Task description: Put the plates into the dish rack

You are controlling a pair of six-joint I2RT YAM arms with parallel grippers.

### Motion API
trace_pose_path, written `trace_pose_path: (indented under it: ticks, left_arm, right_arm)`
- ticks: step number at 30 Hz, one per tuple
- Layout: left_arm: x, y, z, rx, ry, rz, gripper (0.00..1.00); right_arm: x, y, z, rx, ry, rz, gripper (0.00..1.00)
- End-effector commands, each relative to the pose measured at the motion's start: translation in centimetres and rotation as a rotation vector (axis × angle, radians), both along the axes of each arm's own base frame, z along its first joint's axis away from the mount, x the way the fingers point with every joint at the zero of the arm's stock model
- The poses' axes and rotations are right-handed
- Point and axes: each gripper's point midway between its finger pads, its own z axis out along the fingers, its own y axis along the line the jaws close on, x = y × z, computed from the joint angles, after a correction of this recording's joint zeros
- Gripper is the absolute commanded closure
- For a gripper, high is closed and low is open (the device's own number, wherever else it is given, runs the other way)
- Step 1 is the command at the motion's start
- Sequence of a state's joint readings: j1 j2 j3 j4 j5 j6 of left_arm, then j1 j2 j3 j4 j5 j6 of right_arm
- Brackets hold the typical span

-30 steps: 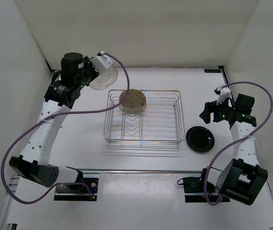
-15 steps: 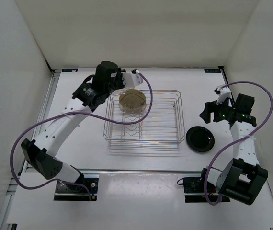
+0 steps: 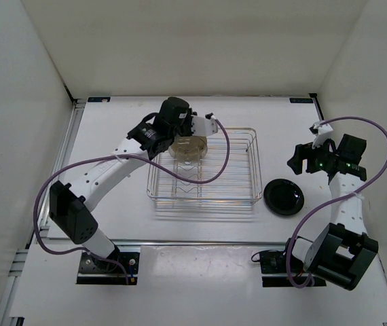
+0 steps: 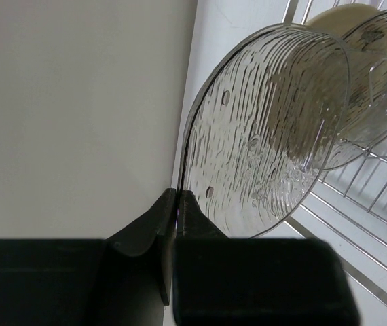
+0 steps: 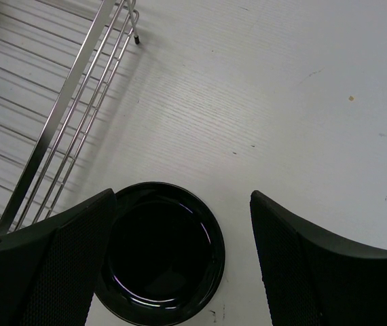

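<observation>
Dish rack [image 3: 254,163] of chrome wire, set square on the white counter [image 3: 275,129], zigzag divider row running front to back a little left of its middle. Left arm [image 3: 105,180] reaching in from the rack's left side, wrist over the rack's far left corner. Right arm [image 3: 346,204] off the rack's right side, wrist raised above the counter and well apart from the wire. Left end effector [image 4: 178,204] clamped shut on the rim of a clear plate [image 4: 268,136], pinching its lower edge. Plate held on edge, ribbed and faintly speckled, over the rack's far left part, just behind the plates standing there; contact with the wire impossible to tell. Right end effector [image 5: 180,204] spread wide, gripping nothing, hovering beside the rack's right wall. Tan plate [image 4: 333,15] upright in the rack's far left section. Second clear plate [image 4: 383,88] upright in the rack as well, close against the tan one's face. Black plate [image 5: 159,251], glossy, flat on the counter just off the rack's near right corner, apart from the wire, below and between the open fingers [image 5: 58,265] in the wrist view, touched by neither.
</observation>
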State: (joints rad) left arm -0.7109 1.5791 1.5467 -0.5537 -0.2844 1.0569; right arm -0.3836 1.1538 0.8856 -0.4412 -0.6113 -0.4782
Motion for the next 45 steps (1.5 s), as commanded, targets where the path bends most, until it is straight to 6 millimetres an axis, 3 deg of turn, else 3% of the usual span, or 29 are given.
trace_pose_path:
  ticks: [1, 7, 24, 26, 38, 45]
  left_arm:
    - [-0.4, -0.7, 0.6, -0.017, -0.035, -0.019, 0.90]
    - [-1.6, -1.0, -1.5, 0.023, -0.016, -0.038, 0.90]
    - [-3.1, -1.9, -2.8, 0.045, -0.045, -0.075, 0.90]
    - [-3.3, -1.7, -3.9, 0.063, -0.027, -0.076, 0.90]
    - [-4.5, -2.5, -6.4, 0.071, 0.019, -0.100, 0.90]
    - [-5.8, -3.4, -9.1, 0.086, 0.078, -0.130, 0.90]
  right_arm:
    - [0.3, 0.1, 0.8, 0.015, -0.043, 0.016, 0.17]
    - [0.3, 0.0, 0.7, 0.032, -0.034, 0.009, 0.17]
    - [0.5, -0.2, 0.8, 0.045, -0.033, 0.002, 0.17]
    - [0.6, -0.3, 1.2, 0.041, -0.041, 0.002, 0.17]
    - [0.7, -0.3, 1.7, 0.056, -0.051, 0.002, 0.17]
    - [0.2, -0.3, 2.0, 0.050, -0.067, 0.005, 0.17]
